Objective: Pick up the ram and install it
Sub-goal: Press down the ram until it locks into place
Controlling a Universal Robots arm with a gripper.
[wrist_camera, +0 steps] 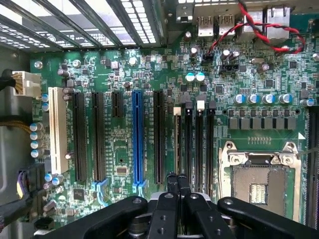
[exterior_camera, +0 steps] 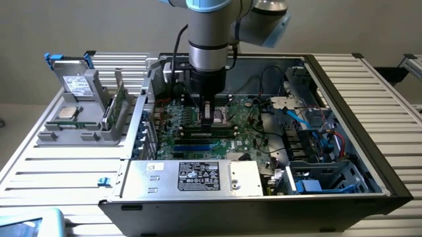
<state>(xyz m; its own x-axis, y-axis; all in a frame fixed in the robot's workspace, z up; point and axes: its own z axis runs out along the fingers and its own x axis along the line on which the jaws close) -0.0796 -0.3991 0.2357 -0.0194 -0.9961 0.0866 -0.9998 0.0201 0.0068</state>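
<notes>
Green ram (exterior_camera: pixel 209 132) sits in the motherboard (wrist_camera: pixel 124 89) slots beneath the closed, empty tool (wrist_camera: pixel 177 181), cables (exterior_camera: pixel 277 106) alongside.

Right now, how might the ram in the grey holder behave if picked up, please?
The ram looks thin and flat, so probably stiff and light. Standing on edge in its holder, it could tip if nudged sideways.

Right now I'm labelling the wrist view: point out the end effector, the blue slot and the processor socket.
end effector (wrist_camera: pixel 178 180): wrist view, fingertips.
blue slot (wrist_camera: pixel 138 139): wrist view, middle.
processor socket (wrist_camera: pixel 259 185): wrist view, centre.
</notes>
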